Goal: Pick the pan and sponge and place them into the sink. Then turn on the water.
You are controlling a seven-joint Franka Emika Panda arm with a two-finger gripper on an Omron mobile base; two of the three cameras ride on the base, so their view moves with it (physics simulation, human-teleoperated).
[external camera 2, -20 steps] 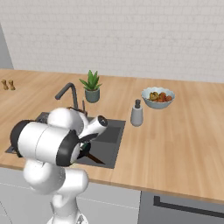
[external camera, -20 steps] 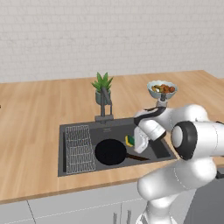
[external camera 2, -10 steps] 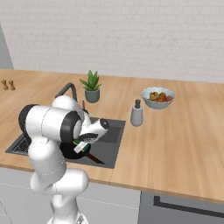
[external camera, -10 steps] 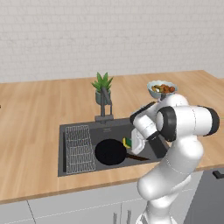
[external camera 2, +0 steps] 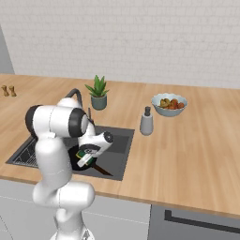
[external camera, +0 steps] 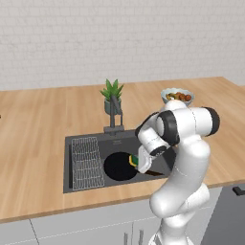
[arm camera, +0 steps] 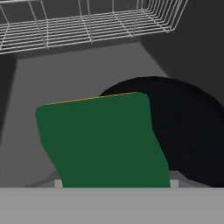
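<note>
The pincer (external camera: 135,161) grasps the green, yellow-edged sponge (arm camera: 103,142) over the round black pan (arm camera: 192,135) in the sink (external camera: 81,139), whose wire rack (arm camera: 83,22) tops the hand view.

arm: raised from the base, bent sharply at the elbow, forearm angled downward
wrist: tipped down and toward the left
gripper (external camera: 135,161): held low, jaws part-spread and closed on the sponge (arm camera: 103,140); fingertips not seen
</note>
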